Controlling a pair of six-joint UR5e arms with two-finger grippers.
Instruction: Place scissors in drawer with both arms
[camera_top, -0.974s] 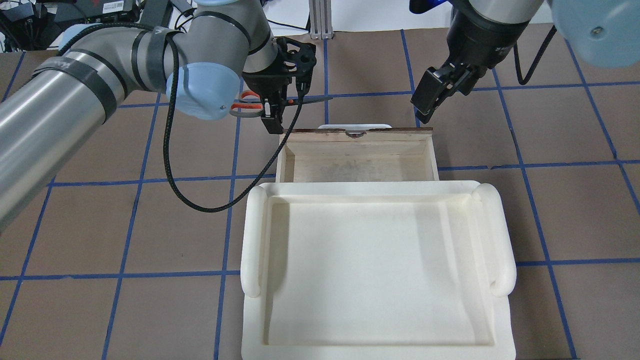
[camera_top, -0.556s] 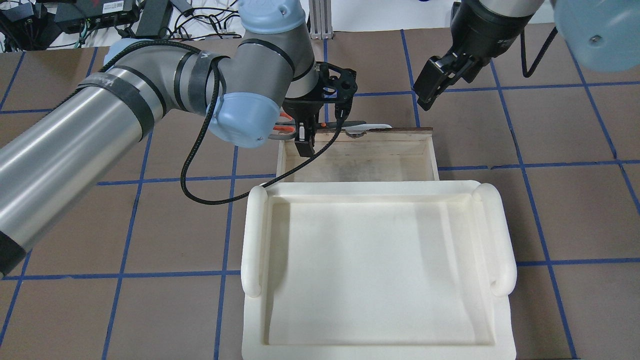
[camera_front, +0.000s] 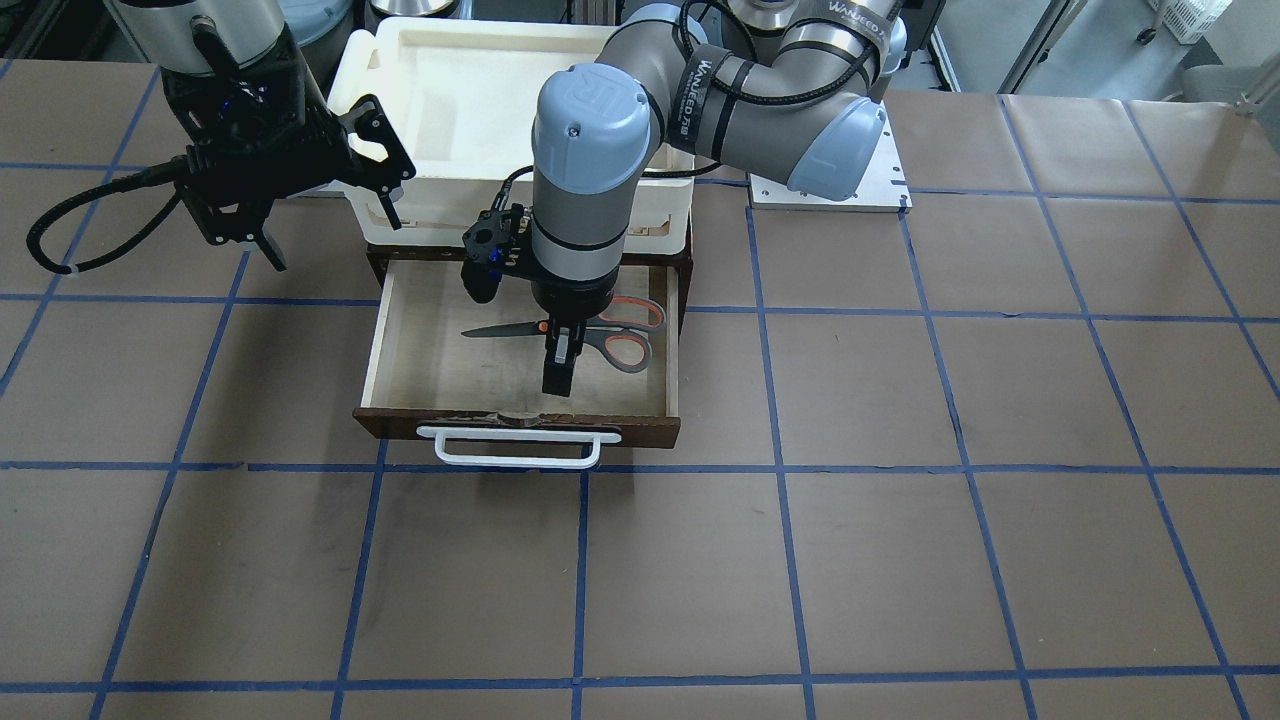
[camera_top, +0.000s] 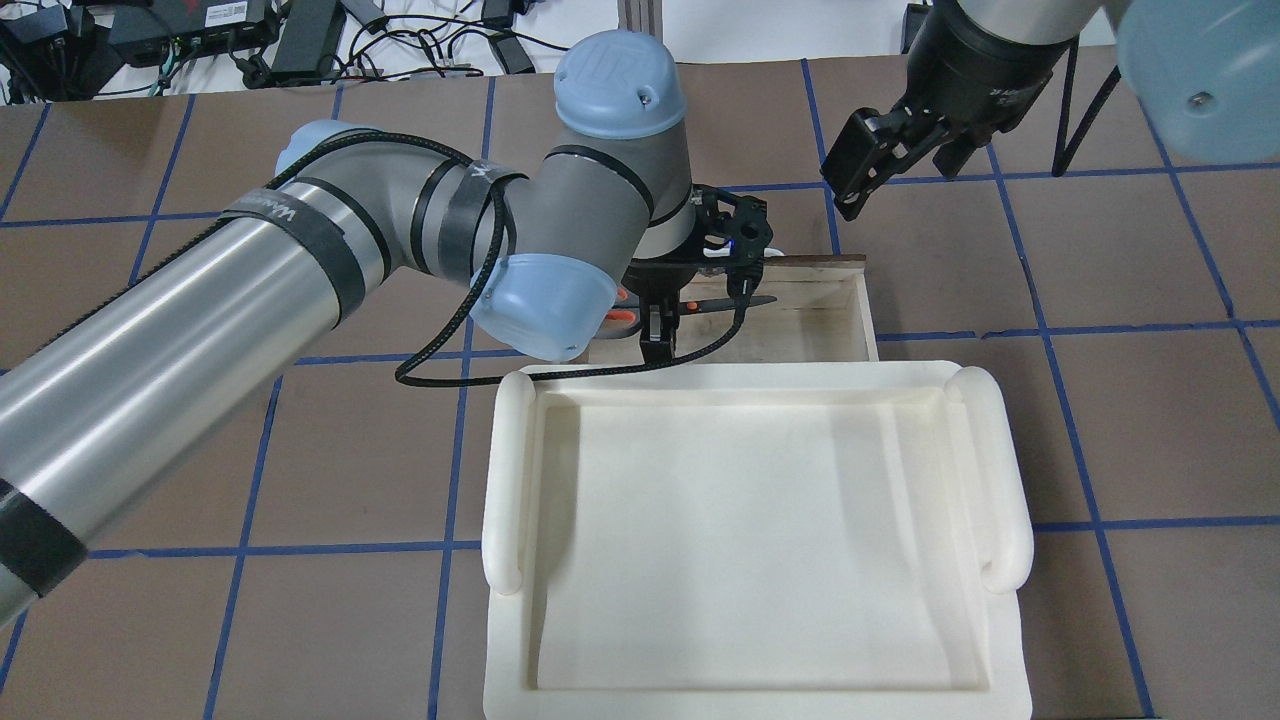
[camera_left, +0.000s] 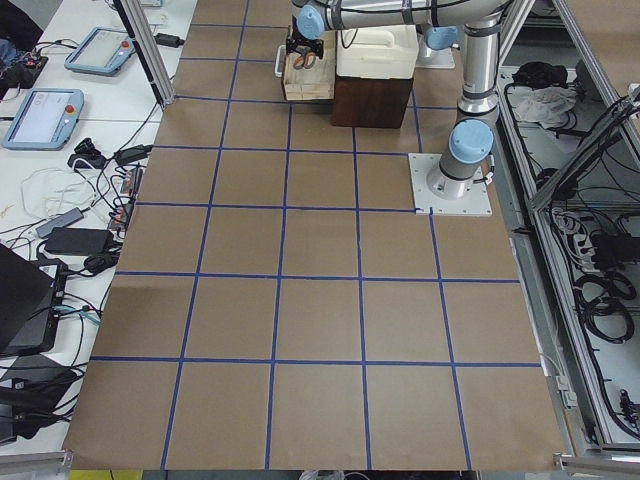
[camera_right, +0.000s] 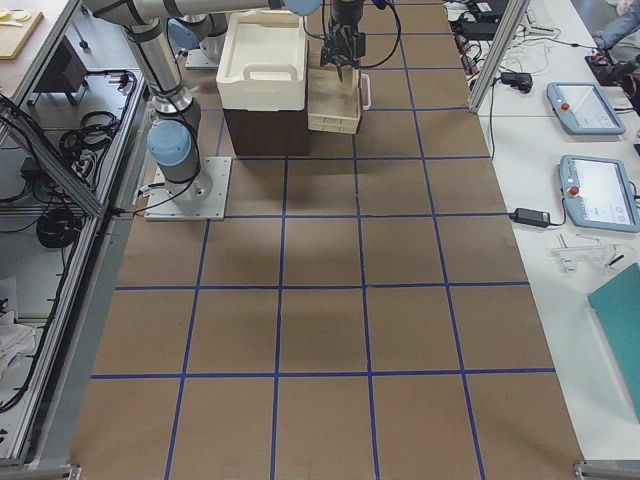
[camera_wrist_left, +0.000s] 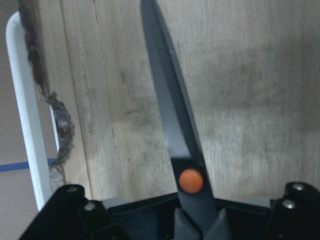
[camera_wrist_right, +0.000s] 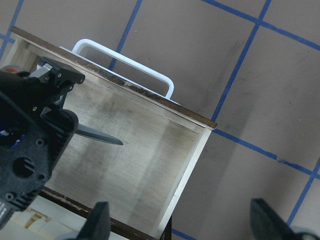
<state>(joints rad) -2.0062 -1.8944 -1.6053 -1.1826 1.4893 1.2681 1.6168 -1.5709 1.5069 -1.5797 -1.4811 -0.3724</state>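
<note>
The brown-papered surface (camera_front: 900, 560) is ruled in blue tape. The left arm (camera_front: 760, 110) reaches over it. A black strap (camera_front: 708, 85) on it carries white lettering that looks like "WANJEED", though I can't be sure of every letter. The blue cap (camera_front: 588, 100) shows a "UR" mark.

The white tray (camera_top: 745, 375) sits above the drawer (camera_front: 520, 425), which stands pulled out. The right end effector (camera_wrist_right: 182, 222) hangs off the drawer's side on the robot's right, fingers spread wide, gripping nothing.

The left end effector (camera_front: 556, 352) points down into the drawer, pinched onto the scissors (camera_front: 598, 344) by the orange pivot. They sit inside the drawer over its pale floor; whether they touch it, I can't tell. Their length runs parallel to the white handle (camera_front: 515, 460), tip toward the robot's right, loops toward its left.
</note>
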